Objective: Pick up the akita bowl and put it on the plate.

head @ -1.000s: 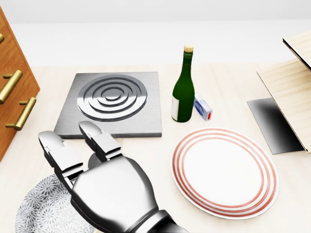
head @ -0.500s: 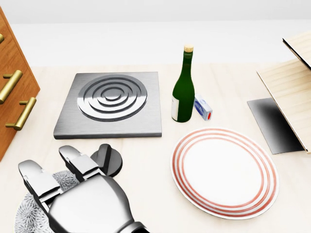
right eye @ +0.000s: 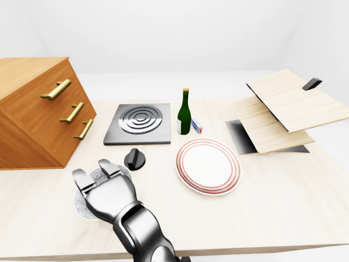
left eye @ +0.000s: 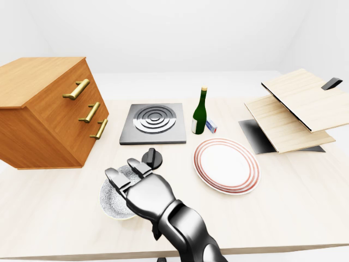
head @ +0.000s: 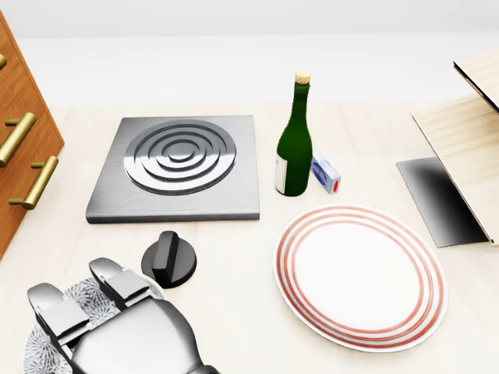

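One hand, one bowl. The akita bowl (left eye: 110, 197) sits well left of the plate (head: 360, 274) and lower in head view, half hidden under the right hand (left eye: 143, 192), whose fingers (left eye: 119, 180) are spread apart above it, gripping nothing. Looks like glazed ceramic, round, speckled grey-white: likely stiff, slick, chippable. Best pinch the rim wall. Plate flat, glossy white, red-ringed.
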{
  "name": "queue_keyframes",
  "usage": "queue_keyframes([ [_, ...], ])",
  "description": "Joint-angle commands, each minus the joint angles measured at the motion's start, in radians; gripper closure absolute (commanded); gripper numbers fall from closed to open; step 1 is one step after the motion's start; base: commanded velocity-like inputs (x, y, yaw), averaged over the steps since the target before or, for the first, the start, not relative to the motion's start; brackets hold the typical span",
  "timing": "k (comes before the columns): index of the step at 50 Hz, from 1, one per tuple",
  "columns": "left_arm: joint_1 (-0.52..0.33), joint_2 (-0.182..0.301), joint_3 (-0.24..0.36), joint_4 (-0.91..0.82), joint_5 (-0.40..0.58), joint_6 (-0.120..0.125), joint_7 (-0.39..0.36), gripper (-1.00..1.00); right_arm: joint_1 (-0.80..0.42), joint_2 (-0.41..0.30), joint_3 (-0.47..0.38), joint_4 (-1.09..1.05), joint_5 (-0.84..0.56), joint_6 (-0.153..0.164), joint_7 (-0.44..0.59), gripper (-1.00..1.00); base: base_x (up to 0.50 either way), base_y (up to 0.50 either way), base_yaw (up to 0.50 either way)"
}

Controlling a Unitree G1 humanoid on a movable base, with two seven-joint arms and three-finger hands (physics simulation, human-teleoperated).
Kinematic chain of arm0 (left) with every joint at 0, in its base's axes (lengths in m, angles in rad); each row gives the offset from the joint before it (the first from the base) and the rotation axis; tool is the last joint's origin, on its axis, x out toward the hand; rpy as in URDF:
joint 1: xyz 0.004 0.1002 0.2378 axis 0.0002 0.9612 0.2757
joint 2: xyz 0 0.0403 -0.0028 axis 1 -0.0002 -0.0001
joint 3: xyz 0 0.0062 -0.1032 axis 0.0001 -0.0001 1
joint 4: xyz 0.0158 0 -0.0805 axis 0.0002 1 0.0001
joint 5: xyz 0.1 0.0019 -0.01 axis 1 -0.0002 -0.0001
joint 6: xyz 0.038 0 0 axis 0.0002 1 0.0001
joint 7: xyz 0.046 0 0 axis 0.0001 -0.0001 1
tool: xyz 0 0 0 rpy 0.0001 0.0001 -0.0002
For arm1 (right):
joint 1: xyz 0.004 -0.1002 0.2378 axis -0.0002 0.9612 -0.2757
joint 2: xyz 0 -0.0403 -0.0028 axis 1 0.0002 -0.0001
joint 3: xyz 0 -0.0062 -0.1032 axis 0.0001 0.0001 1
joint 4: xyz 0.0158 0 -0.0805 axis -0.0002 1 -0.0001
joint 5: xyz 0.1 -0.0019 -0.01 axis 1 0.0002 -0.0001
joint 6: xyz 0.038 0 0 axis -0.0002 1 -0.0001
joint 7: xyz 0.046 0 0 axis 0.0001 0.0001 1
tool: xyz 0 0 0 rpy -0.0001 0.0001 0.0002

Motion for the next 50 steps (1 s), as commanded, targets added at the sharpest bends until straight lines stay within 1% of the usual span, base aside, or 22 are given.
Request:
queue_keyframes([
  [1, -0.001, -0.002, -0.003, 0.003, 0.002, 0.0, 0.004, -1.0, 0.001, -0.002, 0.001, 0.017, -0.001, 0.0, 0.013, -1.0, 0.0, 0.0, 0.0],
  [11, 0.0, -0.001, 0.0, -0.002, -0.003, 0.0, 0.004, -1.0, -0.006, 0.01, 0.003, 0.053, -0.007, 0.0, 0.015, -1.0, 0.0, 0.0, 0.0],
  [21, 0.0, -0.001, 0.0, -0.001, -0.006, 0.0, 0.003, -1.0, 0.014, -0.001, 0.019, 0.079, -0.041, 0.0, 0.015, -1.0, 0.0, 0.0, 0.0],
  [31, 0.0, -0.001, 0.0, -0.002, -0.006, 0.0, 0.002, -1.0, 0.013, -0.004, 0.013, 0.087, -0.065, 0.0, 0.015, -1.0, 0.0, 0.0, 0.0],
  [50, -0.001, -0.003, -0.002, 0.002, -0.007, 0.0, 0.0, -1.0, -0.01, 0.022, -0.004, 0.084, -0.127, 0.0, 0.015, -1.0, 0.0, 0.0, 0.0],
])
